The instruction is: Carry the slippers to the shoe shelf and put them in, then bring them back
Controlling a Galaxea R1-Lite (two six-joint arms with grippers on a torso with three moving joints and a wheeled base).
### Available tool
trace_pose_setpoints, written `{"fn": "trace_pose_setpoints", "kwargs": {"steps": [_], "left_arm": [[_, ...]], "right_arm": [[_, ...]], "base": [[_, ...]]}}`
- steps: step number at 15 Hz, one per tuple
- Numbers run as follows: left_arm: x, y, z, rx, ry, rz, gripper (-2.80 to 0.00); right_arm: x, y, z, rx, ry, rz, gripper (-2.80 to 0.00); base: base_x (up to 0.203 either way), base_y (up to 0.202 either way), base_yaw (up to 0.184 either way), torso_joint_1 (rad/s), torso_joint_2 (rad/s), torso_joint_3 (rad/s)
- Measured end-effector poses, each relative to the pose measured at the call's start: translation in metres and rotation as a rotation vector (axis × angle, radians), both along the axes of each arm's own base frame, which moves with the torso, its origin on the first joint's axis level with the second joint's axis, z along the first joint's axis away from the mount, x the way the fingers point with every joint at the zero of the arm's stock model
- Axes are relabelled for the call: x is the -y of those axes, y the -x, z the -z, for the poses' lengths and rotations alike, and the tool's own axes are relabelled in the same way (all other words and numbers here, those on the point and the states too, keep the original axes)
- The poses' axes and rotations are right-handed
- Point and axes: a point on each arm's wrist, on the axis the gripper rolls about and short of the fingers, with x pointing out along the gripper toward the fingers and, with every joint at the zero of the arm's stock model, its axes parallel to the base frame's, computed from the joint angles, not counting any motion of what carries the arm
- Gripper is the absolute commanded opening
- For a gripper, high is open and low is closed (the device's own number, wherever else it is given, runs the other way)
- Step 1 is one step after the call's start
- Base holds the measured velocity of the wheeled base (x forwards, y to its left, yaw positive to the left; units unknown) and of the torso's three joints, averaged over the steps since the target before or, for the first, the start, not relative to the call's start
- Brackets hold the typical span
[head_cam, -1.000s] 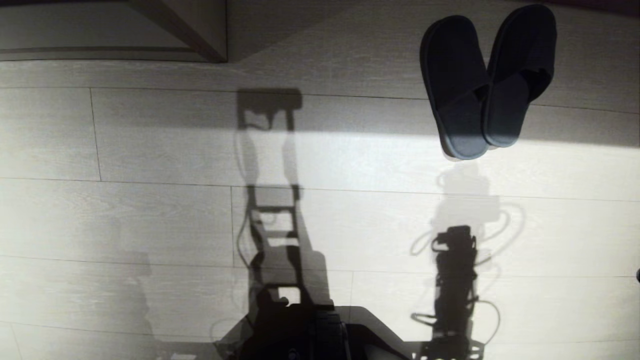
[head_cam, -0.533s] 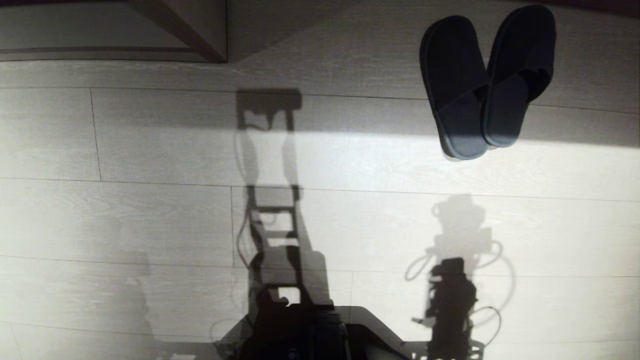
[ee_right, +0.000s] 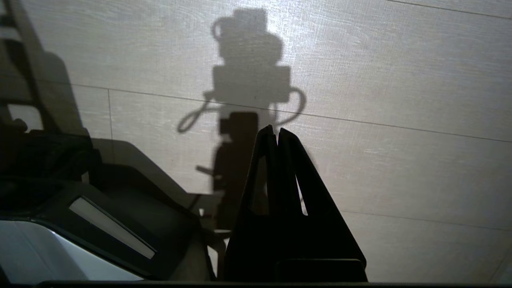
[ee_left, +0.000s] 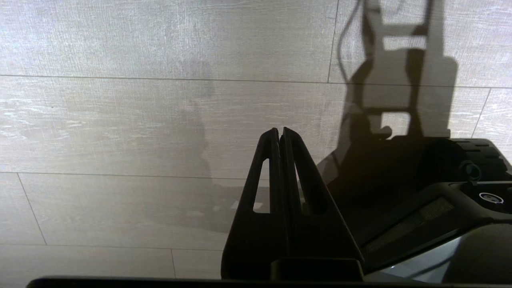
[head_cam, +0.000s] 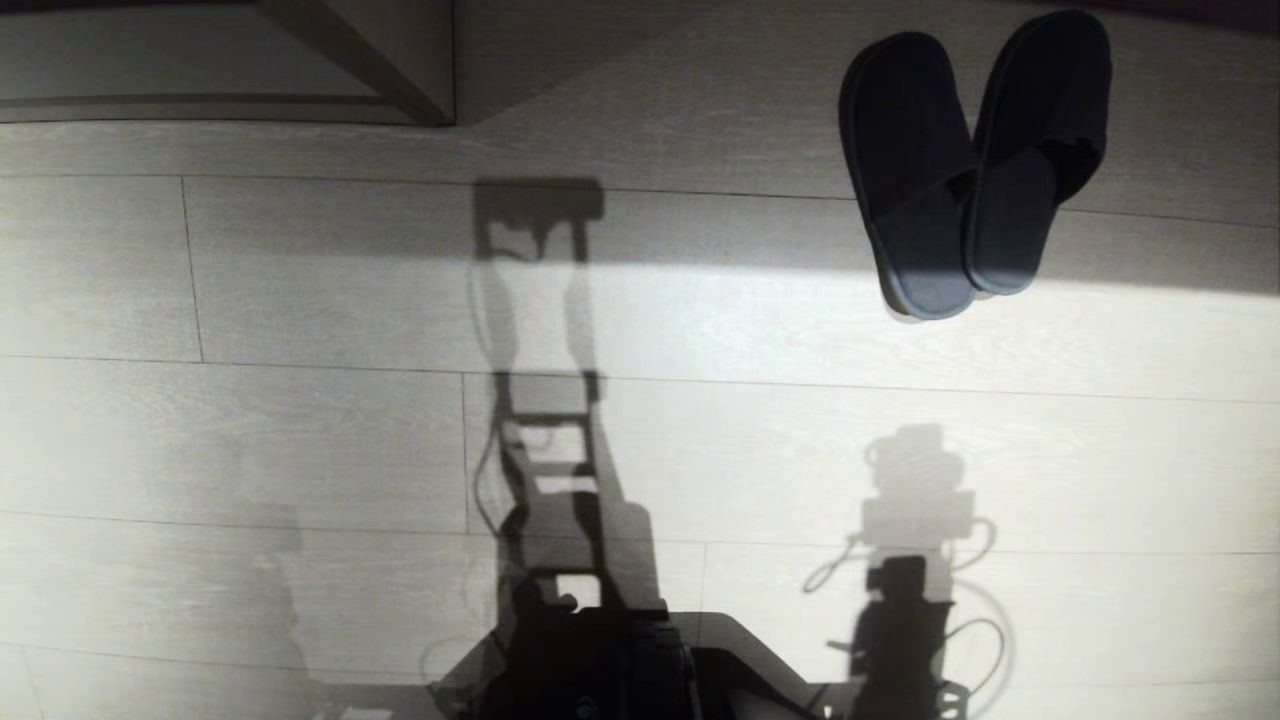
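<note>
Pair of dark charcoal-blue soft fabric slippers (head_cam: 975, 165), backless, rounded toes, lying on the pale wood-grain plank floor (head_cam: 300, 300) far ahead and to my right. They sit side by side, heel ends toward me and touching, toes splayed apart away from me. Heels catch a bright band of light; toes lie in shade.

My right gripper (ee_right: 276, 132): black fingers pressed together tip to tip, nothing between them. It hangs low over bare floor, beside my dark base (ee_right: 100, 208), well apart from the slippers. In the head view only the arm's dark shadows show at the near edge, thrown on the planks.

My left gripper (ee_left: 280, 134): fingers likewise pressed together, empty, over bare floor next to the base.

Far left corner of the head view: a pale board edge with a brown slanted panel (head_cam: 370, 60) meeting the floor. Cannot tell which piece of furniture it belongs to.

My tall torso shadow runs up the middle of the floor.
</note>
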Motion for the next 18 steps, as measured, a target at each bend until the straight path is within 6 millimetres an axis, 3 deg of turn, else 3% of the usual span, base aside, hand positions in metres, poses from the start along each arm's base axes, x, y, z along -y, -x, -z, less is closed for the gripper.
{"fn": "trace_pose_setpoints", "kwargs": {"steps": [18], "left_arm": [[0.0,0.0,0.0,0.0,0.001,0.0,-2.8]], "right_arm": [[0.0,0.0014,0.0008,0.015,-0.024,-0.001,-2.8]], "base": [[0.0,0.0,0.0,0.001,0.0,0.022]]}}
